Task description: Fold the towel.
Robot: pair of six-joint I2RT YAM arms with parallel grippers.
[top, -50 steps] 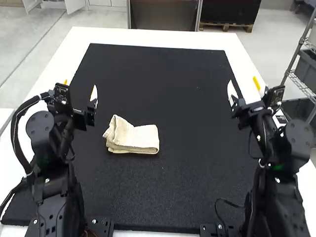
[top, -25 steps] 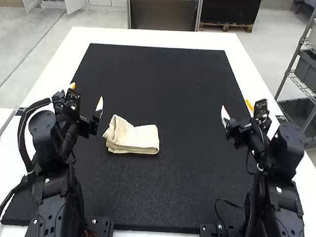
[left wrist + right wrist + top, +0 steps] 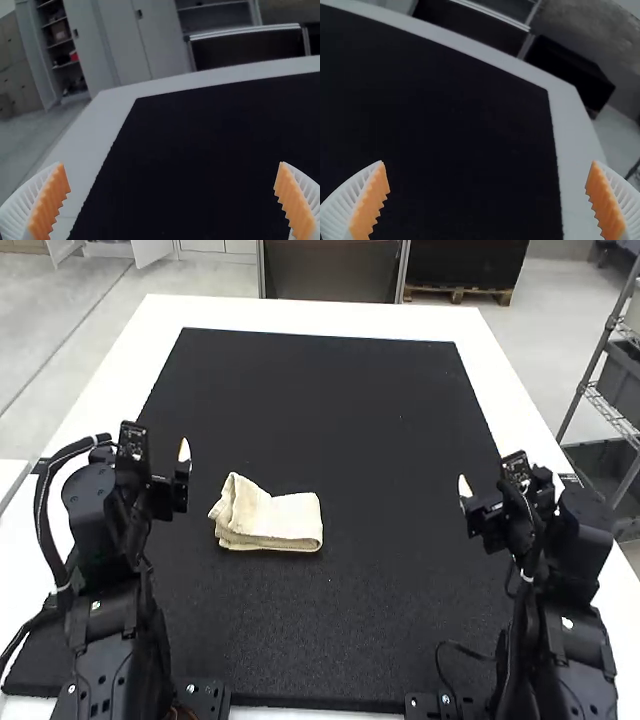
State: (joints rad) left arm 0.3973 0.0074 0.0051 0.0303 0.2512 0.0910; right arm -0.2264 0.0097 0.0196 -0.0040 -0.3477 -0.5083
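Observation:
In the high view the left gripper (image 3: pixel 159 448) hangs up and to the left of the towel (image 3: pixel 275 520), apart from it. My right gripper (image 3: pixel 491 478) is well off to the towel's right. Both stand open and hold nothing; the left gripper (image 3: pixel 171 165) and the right gripper (image 3: pixel 487 164) each have widely parted fingers in their wrist views. The cream towel lies folded in several layers as a small, roughly rectangular bundle, its left end looser, with a raised, peaked corner.
A black mat (image 3: pixel 320 400) covers most of the white table (image 3: pixel 300 315). A thin dark cable (image 3: pixel 462 648) lies on the mat near the right arm's base. At the right, beyond the table edge, stands a wire rack (image 3: pixel 608 410).
Both grippers have shifted back toward the arm bases, the right one farther. The left gripper also swung slightly right, then left again. The towel lies unmoved.

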